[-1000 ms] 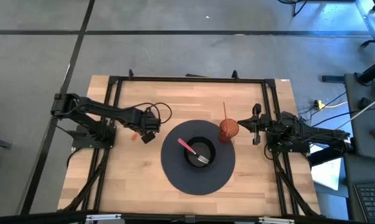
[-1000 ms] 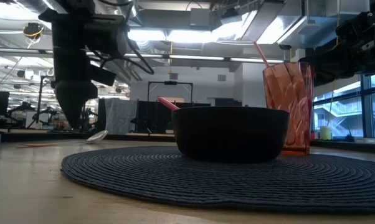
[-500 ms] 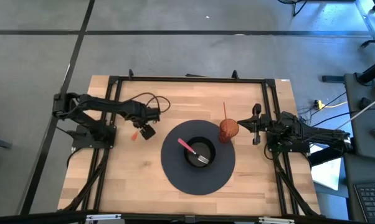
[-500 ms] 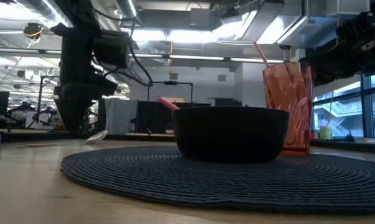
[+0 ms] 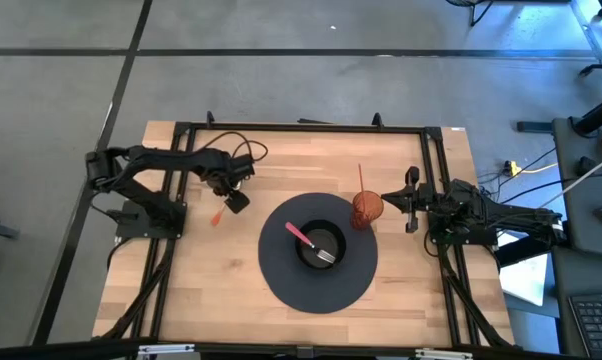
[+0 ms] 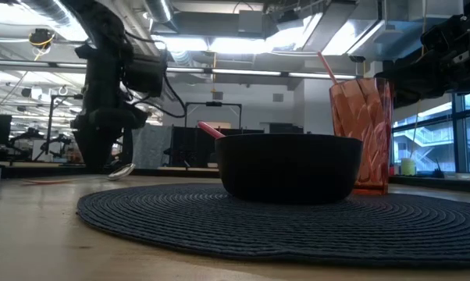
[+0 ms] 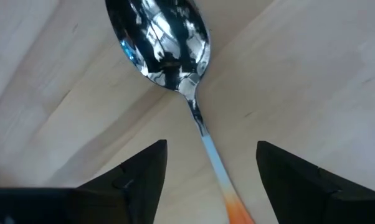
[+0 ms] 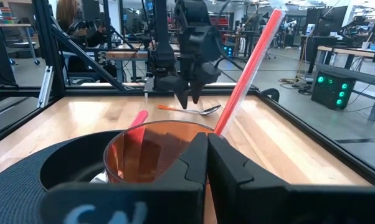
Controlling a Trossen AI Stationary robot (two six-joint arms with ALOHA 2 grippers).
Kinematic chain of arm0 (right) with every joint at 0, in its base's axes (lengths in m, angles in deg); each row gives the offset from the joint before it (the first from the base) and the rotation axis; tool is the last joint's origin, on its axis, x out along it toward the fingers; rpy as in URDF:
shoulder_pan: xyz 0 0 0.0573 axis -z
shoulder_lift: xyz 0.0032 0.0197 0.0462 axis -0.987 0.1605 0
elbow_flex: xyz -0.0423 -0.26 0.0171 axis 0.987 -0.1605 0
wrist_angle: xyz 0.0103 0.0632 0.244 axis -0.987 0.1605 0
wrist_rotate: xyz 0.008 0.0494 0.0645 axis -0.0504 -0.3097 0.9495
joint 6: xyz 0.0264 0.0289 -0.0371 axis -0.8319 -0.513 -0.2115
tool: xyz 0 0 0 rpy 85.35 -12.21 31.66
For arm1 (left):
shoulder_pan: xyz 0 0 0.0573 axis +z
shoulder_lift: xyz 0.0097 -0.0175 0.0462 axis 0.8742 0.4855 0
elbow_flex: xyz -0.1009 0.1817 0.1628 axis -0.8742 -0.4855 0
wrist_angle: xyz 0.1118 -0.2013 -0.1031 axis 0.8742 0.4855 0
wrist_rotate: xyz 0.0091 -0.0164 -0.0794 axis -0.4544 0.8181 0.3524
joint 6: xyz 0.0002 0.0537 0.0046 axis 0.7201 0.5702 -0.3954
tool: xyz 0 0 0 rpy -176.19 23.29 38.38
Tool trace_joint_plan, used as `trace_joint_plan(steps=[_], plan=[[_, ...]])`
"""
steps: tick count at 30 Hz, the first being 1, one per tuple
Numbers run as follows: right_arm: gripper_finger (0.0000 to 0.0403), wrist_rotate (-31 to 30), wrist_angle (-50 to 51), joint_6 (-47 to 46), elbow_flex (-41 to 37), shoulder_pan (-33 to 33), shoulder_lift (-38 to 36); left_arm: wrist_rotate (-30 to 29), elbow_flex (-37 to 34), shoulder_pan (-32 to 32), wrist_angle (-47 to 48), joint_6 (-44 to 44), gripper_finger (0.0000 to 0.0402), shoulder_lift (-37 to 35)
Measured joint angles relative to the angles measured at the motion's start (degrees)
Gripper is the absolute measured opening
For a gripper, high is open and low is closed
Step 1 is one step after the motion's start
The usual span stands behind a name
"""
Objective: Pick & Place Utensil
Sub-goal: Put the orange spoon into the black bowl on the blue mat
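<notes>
Left wrist view: the left gripper [image 7: 206, 180] has its fingers spread wide, holding nothing, poised over the spoon [image 7: 169, 53], which lies flat on the wooden table [image 7: 312, 68] with its shiny bowl at the top centre of the frame. High view: right gripper [image 5: 412, 205], fingers pressed together and empty, waits right of centre beside the orange cup [image 5: 367, 208]. Bowl [image 5: 321, 246] sits on the round mat [image 5: 281, 275].

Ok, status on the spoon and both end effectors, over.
Left end effector open, above the spoon, which lies flat on the table. Right end effector shut, waiting by the orange cup. Nothing blocking the spoon.
</notes>
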Motion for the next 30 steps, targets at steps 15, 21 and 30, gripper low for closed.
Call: trace_joint_plan(steps=[15,21,30], plan=[[0.0011,0.4,0.0,0.0,0.0,0.0,0.0,2.4,0.7,2.8,-2.7,4.9,0.0208,9.8],[0.0011,0.5,0.0,0.0,0.0,0.0,0.0,2.6,0.7,2.4,-3.3,6.4,0.0109,9.8],[0.0011,0.5,0.0,0.0,0.0,0.0,0.0,-0.2,1.0,0.5,-3.4,10.3,0.0007,9.7]])
